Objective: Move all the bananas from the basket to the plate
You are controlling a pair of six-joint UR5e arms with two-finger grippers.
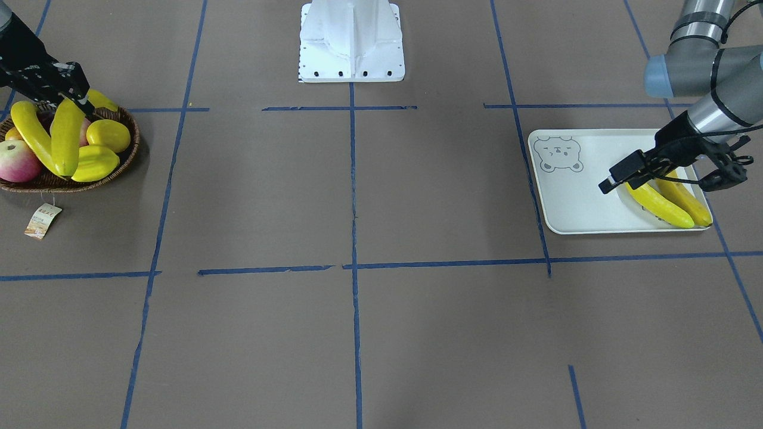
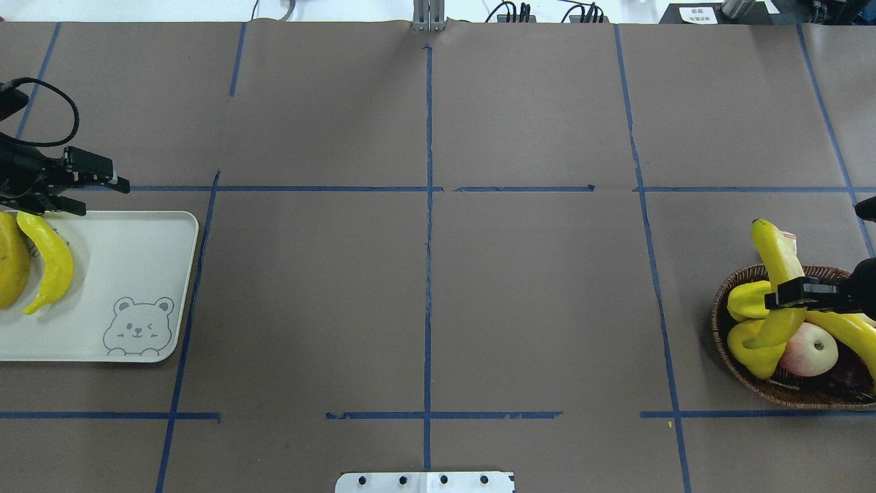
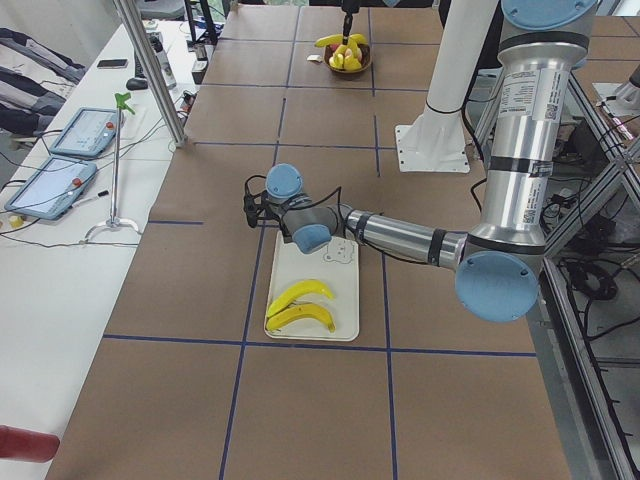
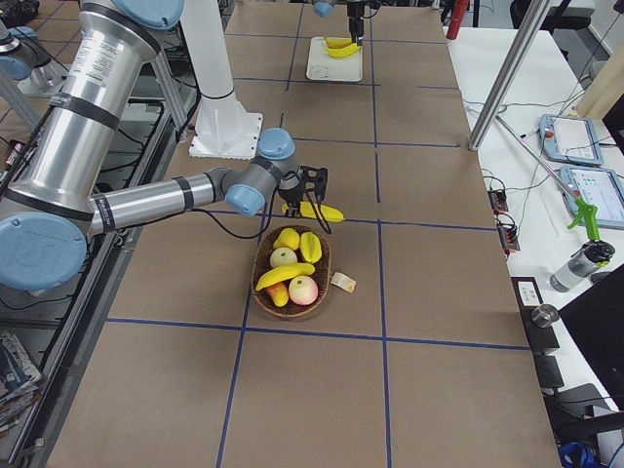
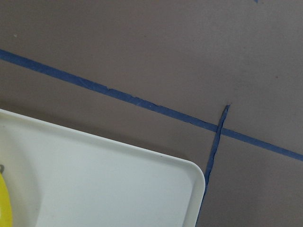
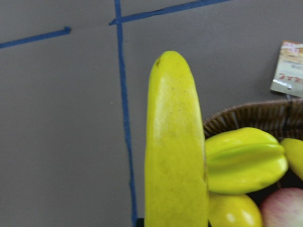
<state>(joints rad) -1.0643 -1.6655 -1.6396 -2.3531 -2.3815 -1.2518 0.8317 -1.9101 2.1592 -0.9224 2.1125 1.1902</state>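
Observation:
My right gripper is shut on a yellow banana and holds it over the wicker basket's rim. The banana fills the middle of the right wrist view. A second banana lies in the basket. The cream bear-print plate holds two bananas: a bright yellow one and a darker orange-yellow one. My left gripper is open and empty above the plate's far edge, just beyond the bananas' ends.
The basket also holds a ridged starfruit, a round yellow fruit and a red-green apple. A paper tag lies beside it. The robot's white base stands at mid-table. Blue tape lines cross the brown table.

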